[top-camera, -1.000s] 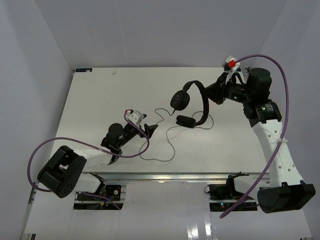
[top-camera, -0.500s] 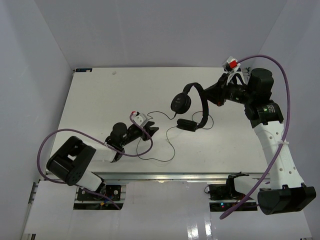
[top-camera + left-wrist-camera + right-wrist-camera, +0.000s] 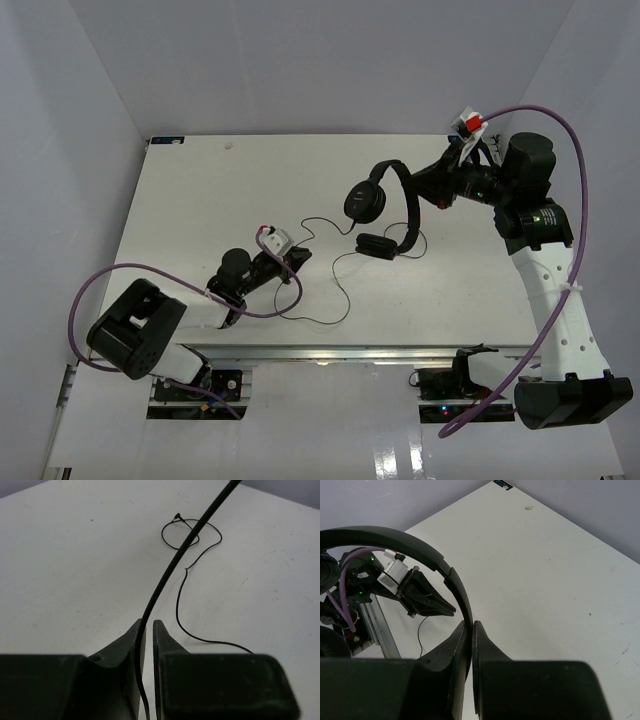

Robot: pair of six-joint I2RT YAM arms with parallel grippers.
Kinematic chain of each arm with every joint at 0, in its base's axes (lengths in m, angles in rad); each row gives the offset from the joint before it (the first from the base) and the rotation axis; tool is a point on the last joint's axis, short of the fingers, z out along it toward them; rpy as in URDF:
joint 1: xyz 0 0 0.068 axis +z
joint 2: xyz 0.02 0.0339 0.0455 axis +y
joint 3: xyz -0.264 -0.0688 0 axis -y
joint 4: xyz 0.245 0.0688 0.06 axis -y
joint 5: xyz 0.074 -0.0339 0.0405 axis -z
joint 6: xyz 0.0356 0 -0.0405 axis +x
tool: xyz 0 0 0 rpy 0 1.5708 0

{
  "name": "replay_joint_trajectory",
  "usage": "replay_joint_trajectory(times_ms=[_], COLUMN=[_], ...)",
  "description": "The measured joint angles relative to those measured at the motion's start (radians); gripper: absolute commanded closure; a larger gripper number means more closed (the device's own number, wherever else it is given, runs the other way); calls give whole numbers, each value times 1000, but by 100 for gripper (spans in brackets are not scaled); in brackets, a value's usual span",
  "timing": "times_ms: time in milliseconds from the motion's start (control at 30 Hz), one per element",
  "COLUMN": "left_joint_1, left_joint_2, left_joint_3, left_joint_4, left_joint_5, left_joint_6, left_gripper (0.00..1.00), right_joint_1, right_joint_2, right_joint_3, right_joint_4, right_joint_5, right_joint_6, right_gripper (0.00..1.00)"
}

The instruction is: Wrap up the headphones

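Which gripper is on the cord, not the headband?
The left gripper: its fingers pinch the thin black cord. The right gripper clamps the headband instead.

Your table (image 3: 75, 570) read matt white and smooth, with a few faint specks and scuffs. On the headphones (image 3: 385, 205), the headband (image 3: 395, 539) was smooth black plastic with a slight sheen. The earpads (image 3: 362, 202) looked duller black; you couldn't tell the material. Cord (image 3: 171, 569): thin, smooth black sheath. Fingers (image 3: 127, 645) on the left gripper (image 3: 148, 624) and right gripper (image 3: 468, 625) were matt black plastic. Arm shells (image 3: 545, 280) were white plastic, cables (image 3: 581, 215) smooth purple, front rail (image 3: 330, 352) bright metal.
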Motion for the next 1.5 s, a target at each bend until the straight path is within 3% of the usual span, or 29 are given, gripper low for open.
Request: replay_joint_trajectory(times_ms=[100, 533, 733, 900, 1100, 1400, 1500], left_joint_1=[0, 0, 0, 0, 14, 137, 141], left_joint_2=[-65, -222, -409, -413, -311, -306, -329], left_joint_3=[-15, -70, 38, 224, 292, 436, 500], left_joint_4=[-5, -79, -320, -581, -805, -1004, -1042], left_joint_5=[0, -1, 9, 45, 28, -170, -175], left_joint_6=[-4, -26, 3, 133, 249, 301, 309], left_gripper=[100, 100, 100, 100, 100, 100, 100], right_joint_1=[-3, -12, -10, 79, 379, 393, 393], right_joint_2=[0, -4, 17, 62, 29, -3, 25], right_joint_3=[0, 0, 1, -1, -15, -167, -217], right_joint_4=[0, -23, -113, -228, -277, -248, -229], right_joint_5=[0, 31, 112, 147, 345, 724, 816], right_joint_6=[-1, -43, -175, -362, -541, -657, -654], right_gripper=[92, 92, 92, 92, 92, 92, 92])
